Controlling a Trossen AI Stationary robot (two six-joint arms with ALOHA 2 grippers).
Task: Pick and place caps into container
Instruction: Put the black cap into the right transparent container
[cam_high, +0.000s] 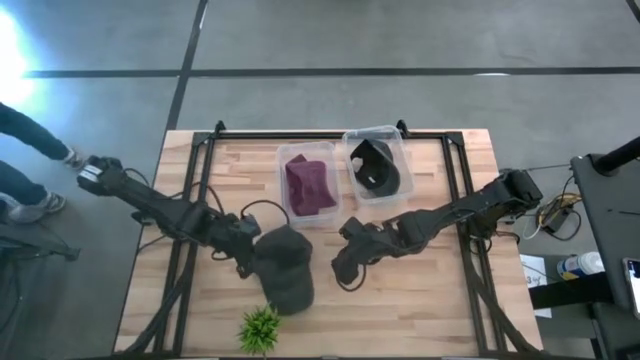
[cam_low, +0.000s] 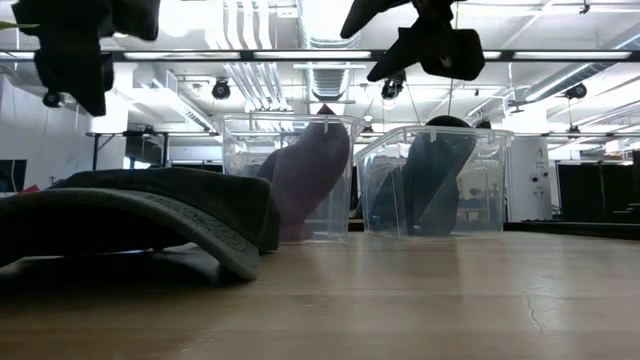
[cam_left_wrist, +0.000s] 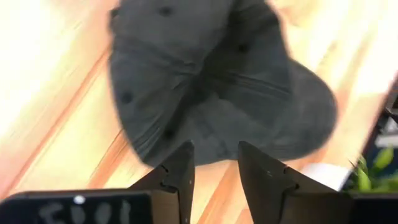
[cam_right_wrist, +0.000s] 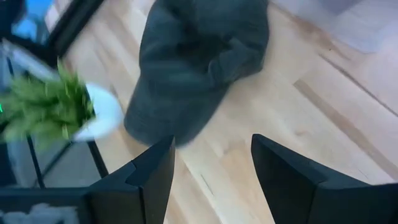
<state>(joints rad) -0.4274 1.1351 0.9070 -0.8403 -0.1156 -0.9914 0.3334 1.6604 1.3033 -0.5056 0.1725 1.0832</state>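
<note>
A dark grey-olive cap (cam_high: 285, 265) lies flat on the table near its front edge, brim toward the near side; it also fills the low view's left (cam_low: 150, 215) and both wrist views (cam_left_wrist: 205, 87) (cam_right_wrist: 193, 68). My left gripper (cam_high: 243, 262) hovers open just left of it, fingers (cam_left_wrist: 214, 168) above its edge. My right gripper (cam_high: 345, 268) hangs open to the cap's right, apart from it. A maroon cap (cam_high: 310, 185) sits in the left clear tub (cam_high: 284, 170). Another dark cap (cam_high: 377, 170) sits in the right tub (cam_high: 400, 150).
A small green plant (cam_high: 261, 328) in a white pot stands at the table's near edge, just in front of the cap. Black frame bars run along the table's left and right sides. A person's legs (cam_high: 30, 170) show on the floor left of the table.
</note>
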